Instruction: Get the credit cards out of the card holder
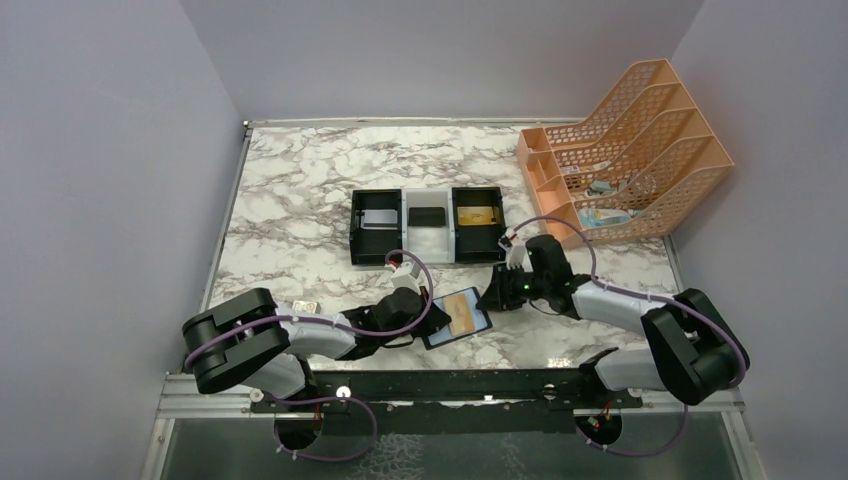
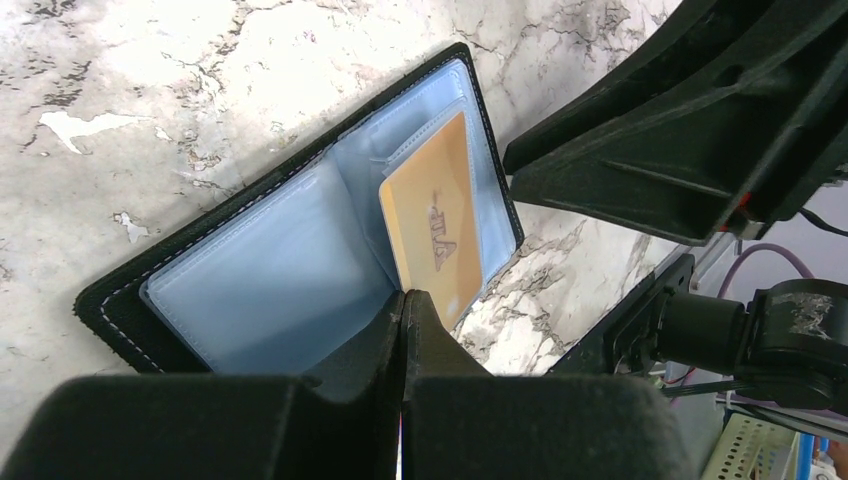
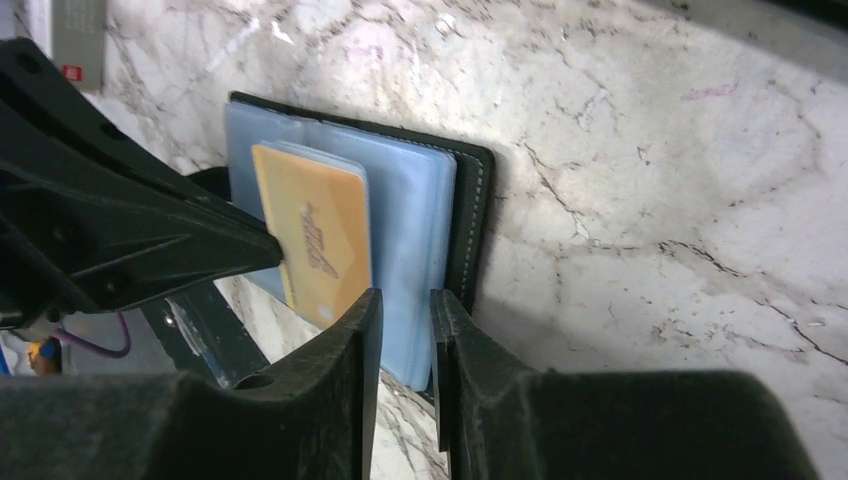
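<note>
The black card holder (image 1: 480, 322) lies open on the marble between my grippers, its bluish-grey panels (image 2: 270, 270) facing up. A gold-tan card (image 2: 435, 220) sticks partly out of one pocket (image 3: 415, 220). My left gripper (image 2: 405, 295) is shut, its tips pinched at the card's lower corner; from the top it is at the holder's left side (image 1: 428, 325). My right gripper (image 3: 400, 300) hovers at the holder's right edge (image 1: 490, 298), jaws a narrow gap apart with the panel's corner showing in the gap. A silver-grey card (image 1: 378, 218) lies in the tray's left compartment.
A black-white-black tray (image 1: 427, 250) stands behind the holder, with a dark item in the middle compartment and a gold one (image 1: 475, 213) on the right. An orange file rack (image 1: 625, 150) fills the back right. A small white box (image 1: 305, 307) sits by my left arm.
</note>
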Controlling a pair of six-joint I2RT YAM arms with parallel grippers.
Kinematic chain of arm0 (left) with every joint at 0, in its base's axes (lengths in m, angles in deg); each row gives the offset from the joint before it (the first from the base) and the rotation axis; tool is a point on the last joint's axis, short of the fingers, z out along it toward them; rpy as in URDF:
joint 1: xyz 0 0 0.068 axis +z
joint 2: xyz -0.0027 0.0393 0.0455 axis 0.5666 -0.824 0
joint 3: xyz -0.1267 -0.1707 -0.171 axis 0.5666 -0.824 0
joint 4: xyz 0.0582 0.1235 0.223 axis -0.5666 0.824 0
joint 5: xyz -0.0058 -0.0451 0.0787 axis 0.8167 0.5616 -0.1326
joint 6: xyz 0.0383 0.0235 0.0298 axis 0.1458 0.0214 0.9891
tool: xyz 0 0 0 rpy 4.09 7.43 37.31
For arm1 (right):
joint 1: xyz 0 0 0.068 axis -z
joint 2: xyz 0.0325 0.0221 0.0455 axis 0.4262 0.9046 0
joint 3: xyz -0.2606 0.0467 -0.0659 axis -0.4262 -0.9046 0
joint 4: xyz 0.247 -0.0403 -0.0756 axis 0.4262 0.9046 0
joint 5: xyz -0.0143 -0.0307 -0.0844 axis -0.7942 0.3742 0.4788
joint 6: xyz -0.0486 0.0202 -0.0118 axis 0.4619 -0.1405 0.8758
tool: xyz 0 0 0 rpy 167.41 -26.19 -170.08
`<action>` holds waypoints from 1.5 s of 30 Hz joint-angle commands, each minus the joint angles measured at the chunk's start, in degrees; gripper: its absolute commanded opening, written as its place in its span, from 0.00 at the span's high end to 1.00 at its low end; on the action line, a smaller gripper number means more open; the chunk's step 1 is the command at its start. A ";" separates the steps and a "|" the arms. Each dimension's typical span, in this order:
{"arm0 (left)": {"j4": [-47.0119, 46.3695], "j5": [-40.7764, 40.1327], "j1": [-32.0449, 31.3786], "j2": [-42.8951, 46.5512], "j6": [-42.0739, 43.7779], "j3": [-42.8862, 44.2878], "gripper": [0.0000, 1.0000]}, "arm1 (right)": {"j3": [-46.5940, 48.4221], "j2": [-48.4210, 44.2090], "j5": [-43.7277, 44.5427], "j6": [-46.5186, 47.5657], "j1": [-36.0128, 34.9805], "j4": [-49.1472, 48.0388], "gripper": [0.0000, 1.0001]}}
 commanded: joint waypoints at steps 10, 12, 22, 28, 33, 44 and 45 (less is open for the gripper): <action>-0.02 -0.66 -0.25 -0.21 1.84 1.06 1.00 | 1.04 -3.70 -9.16 -4.46 -0.35 -8.68 0.63; 0.06 -0.75 -0.25 -0.06 2.14 1.01 1.00 | 2.43 0.27 -9.79 -3.20 -0.48 -8.47 0.62; 0.04 -0.87 -0.22 0.34 2.42 0.52 1.00 | 3.39 9.81 -10.72 -2.64 -0.48 -11.74 0.63; -0.02 -1.26 -0.24 1.18 2.88 0.26 1.00 | 2.14 10.54 -13.83 -3.61 -0.48 -15.73 0.75; 0.07 -2.30 -0.26 2.60 3.16 -0.66 1.00 | 2.11 10.61 -13.70 -3.75 -0.43 -15.35 0.85; 0.07 -2.61 -0.17 3.54 3.06 -1.73 1.00 | 1.25 10.67 -12.67 -4.09 -0.36 -15.24 0.96; 0.11 -2.72 -0.13 3.56 3.01 -1.82 1.00 | 1.33 10.77 -12.44 -3.89 -0.35 -14.98 0.99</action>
